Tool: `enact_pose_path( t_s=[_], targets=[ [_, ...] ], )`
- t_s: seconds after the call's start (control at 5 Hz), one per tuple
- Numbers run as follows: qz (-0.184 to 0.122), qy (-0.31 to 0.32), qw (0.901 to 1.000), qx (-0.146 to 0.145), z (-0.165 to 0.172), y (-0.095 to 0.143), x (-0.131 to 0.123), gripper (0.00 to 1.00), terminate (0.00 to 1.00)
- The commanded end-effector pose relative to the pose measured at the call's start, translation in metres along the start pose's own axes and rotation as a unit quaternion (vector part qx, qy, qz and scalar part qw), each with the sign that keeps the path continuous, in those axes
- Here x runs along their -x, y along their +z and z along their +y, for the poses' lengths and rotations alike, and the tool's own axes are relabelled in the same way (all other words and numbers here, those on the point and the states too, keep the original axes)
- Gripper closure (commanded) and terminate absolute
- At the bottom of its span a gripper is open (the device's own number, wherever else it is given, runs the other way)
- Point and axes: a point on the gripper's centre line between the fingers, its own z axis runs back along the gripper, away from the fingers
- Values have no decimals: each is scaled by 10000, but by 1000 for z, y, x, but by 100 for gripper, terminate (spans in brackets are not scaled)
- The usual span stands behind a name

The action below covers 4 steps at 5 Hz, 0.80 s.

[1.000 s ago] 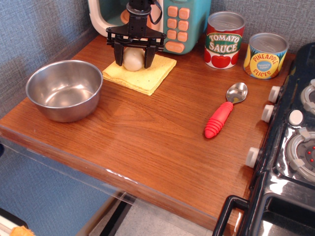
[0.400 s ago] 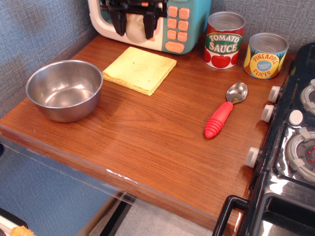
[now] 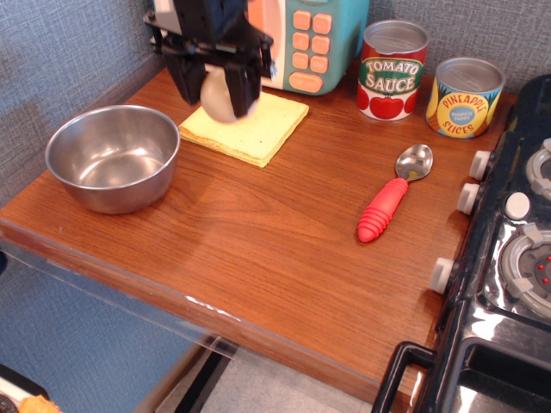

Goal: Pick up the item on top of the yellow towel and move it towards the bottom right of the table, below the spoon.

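Steel bowl [image 3: 112,156], round and shiny, at left on brown wood-grain table [image 3: 258,241]. Beside it, black gripper [image 3: 214,86], fingers clamped on pale cream egg-shaped potato [image 3: 219,97], raised above pale yellow folded towel [image 3: 250,128]. Farther right, silver spoon with ribbed red handle [image 3: 393,197], lying near black toy stove [image 3: 508,249].

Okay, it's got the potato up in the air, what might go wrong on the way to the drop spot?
The gripper holds the smooth, rounded potato by its sides, so it might slip out mid-carry. The drop spot below the spoon lies close to the table front edge, so a rolling potato may fall off. A low pass could knock the spoon.
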Motion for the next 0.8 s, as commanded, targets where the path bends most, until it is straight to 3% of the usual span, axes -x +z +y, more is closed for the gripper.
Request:
enact_pose_path(
  t_s=[0.0,0.2,0.6],
  targets=[
    [302,-1229,9920,37,-38,-7,59,100,0],
    [418,-1583,9865,59,-63,-16,69,100,0],
    [639,-1349,9888,-38,-96,-36,65,100,0]
  ],
)
